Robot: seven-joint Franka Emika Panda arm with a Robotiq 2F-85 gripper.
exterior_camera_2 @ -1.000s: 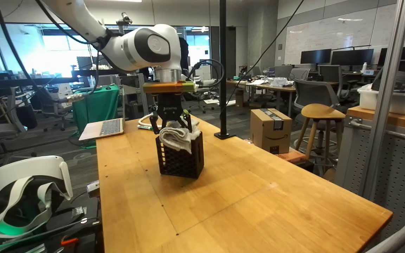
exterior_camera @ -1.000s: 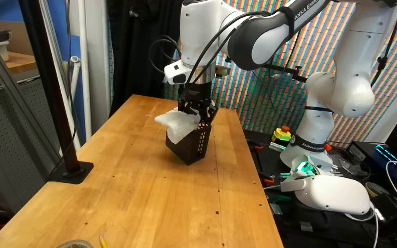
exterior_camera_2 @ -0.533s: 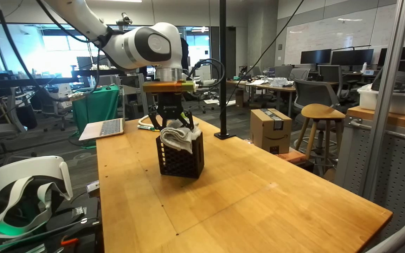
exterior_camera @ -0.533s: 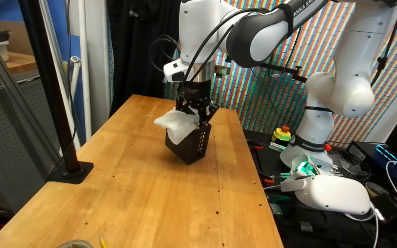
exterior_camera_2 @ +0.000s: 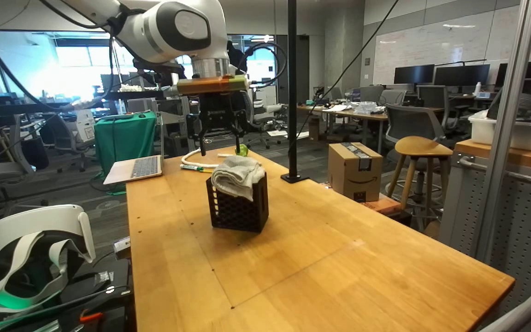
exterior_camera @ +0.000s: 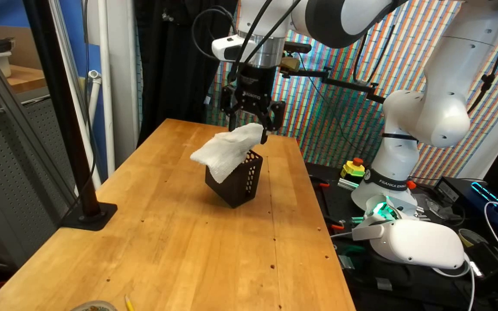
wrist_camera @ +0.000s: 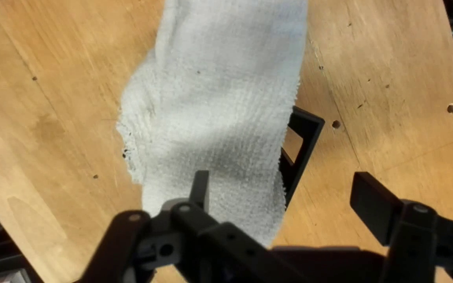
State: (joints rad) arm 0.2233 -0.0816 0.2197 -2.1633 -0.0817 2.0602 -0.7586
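- My end effector (exterior_camera_2: pixel 220 151) hangs wide open and empty near the towel (exterior_camera_2: pixel 238 176).
- I judge it light, soft, best pinched at the top fold.

Cloth (exterior_camera_2: pixel 239 174) atop bin (exterior_camera_2: pixel 240 213) in way; rm. — betw. bin & pole (exterior_camera_2: pixel 292 101)

White robot arm (exterior_camera: pixel 456 65) with rounded joints (exterior_camera: pixel 443 121) (dotted with small dark screws (exterior_camera: pixel 472 46)), charcoal panel (exterior_camera: pixel 324 23), black cables (exterior_camera: pixel 249 35), silver collar (exterior_camera: pixel 272 51), orange and yellow-green block (exterior_camera_2: pixel 211 85), black housing (exterior_camera: pixel 255 82) lettered ROBOTIQ, black jointed fingers (wrist_camera: pixel 378 208) with round pivots (wrist_camera: pixel 166 250), black base band (exterior_camera: pixel 386 181) lettered FRANKA EMIKA
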